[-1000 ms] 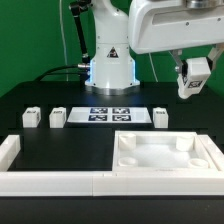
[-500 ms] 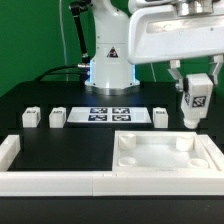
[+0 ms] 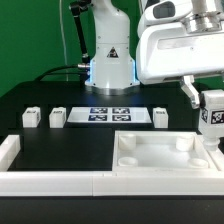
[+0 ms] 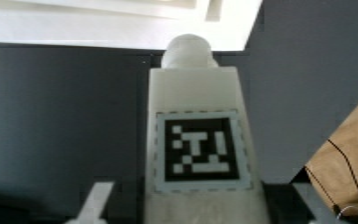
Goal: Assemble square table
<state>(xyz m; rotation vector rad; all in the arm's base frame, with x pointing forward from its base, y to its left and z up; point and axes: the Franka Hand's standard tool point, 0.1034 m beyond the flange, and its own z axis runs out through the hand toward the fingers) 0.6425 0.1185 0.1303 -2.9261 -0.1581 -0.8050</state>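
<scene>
The white square panel with its raised rim and round corner sockets lies at the front on the exterior view's right. My gripper is shut on a white block leg with a black-and-white tag, held upright in the air beside the panel's near right corner. In the wrist view the held leg fills the middle, its rounded peg end pointing away, between my gripper's two fingers. Three other tagged legs stand on the black table: two at the left and one behind the panel.
The marker board lies flat in the middle in front of the robot base. Long low white border rails run along the front edge, with a raised corner piece at the far left.
My gripper, with the leg in it, has moved toward the exterior view's right and lower, from above and behind the panel to beside its near right corner.
</scene>
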